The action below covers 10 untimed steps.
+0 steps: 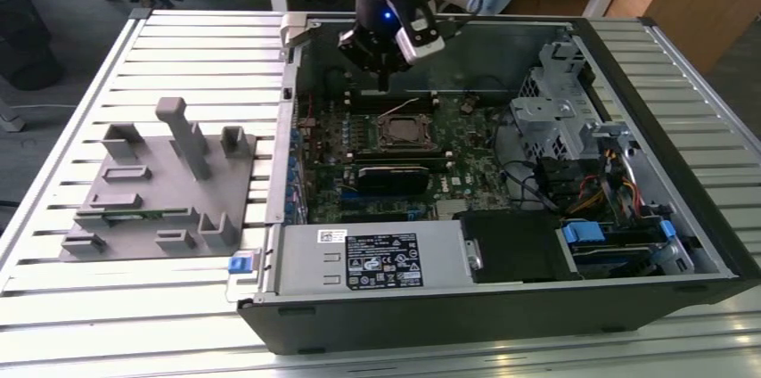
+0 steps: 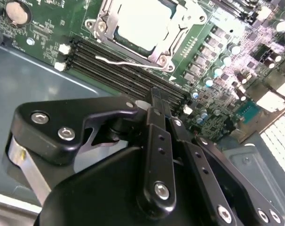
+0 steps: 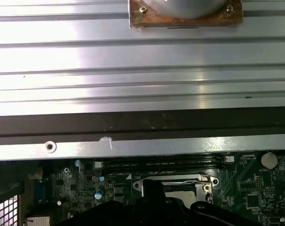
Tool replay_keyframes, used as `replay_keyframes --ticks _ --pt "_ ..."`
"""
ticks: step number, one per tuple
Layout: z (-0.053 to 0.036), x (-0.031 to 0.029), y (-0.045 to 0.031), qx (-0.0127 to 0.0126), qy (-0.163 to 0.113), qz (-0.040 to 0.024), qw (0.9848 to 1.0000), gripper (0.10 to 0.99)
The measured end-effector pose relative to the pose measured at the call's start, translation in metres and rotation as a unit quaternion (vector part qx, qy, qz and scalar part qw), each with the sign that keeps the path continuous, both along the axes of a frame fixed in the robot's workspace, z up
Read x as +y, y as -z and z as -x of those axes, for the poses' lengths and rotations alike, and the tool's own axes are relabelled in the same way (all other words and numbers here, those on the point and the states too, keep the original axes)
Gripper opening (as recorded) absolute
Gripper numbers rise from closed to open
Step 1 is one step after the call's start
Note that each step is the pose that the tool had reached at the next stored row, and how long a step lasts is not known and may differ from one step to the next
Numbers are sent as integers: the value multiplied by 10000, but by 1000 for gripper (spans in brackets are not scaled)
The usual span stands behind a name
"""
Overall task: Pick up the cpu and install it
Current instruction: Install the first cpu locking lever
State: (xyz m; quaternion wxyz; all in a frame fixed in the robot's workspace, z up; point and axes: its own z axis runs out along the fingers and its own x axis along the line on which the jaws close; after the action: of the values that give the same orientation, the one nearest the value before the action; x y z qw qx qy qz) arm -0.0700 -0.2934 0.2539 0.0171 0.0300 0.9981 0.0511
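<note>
- Black end effector hangs over the far edge of the open computer case, above the dark memory slots; in the second wrist view its matte fingers stand pressed together with nothing between them.
- Cpu, a flat square with a pale silvery metal top, sits in the motherboard socket, framed by a shiny steel bracket and thin wire lever.
- Green motherboard is studded with small cylindrical capacitors.
- Grey plastic fixture plate with upright blocks lies on the ribbed aluminium desk, at the exterior view's left.
</note>
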Motion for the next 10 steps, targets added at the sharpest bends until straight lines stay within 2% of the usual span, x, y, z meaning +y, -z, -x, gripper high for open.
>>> replay_keyframes --ticks 10 --pt "-134 0 84 1 -16 1 10000 106"
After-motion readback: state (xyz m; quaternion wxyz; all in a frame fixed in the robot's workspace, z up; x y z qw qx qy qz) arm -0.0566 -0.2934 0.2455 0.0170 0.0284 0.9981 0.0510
